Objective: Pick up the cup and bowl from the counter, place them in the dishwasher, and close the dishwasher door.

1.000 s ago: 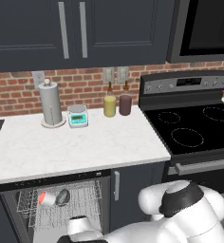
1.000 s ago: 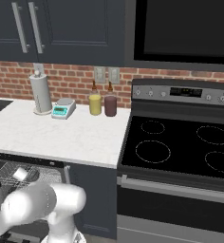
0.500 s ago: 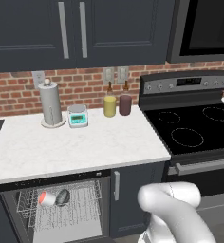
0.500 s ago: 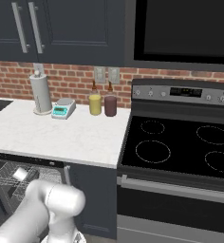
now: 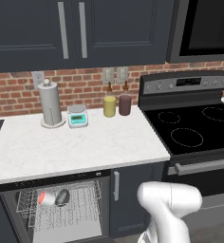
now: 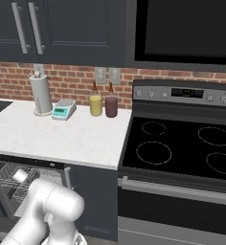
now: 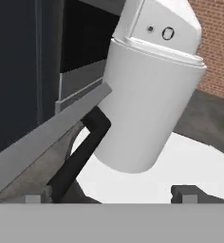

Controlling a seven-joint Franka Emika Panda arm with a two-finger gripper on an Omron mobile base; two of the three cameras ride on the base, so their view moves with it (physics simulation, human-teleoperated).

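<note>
Left base view: arm about as high as a second ago.
Cup (image 5: 46,198) and bowl (image 5: 62,196) unmoved in dishwasher (image 5: 61,211) rack; gripper (image 7: 111,195) wide open, empty.

Counter (image 5: 85,147) looks like matt white marble w/ faint veins, backsplash (image 5: 19,90) is rough red brick, stovetop (image 5: 194,128) glossy black glass, dishwasher (image 5: 61,209) rack thin silver wire.
</note>
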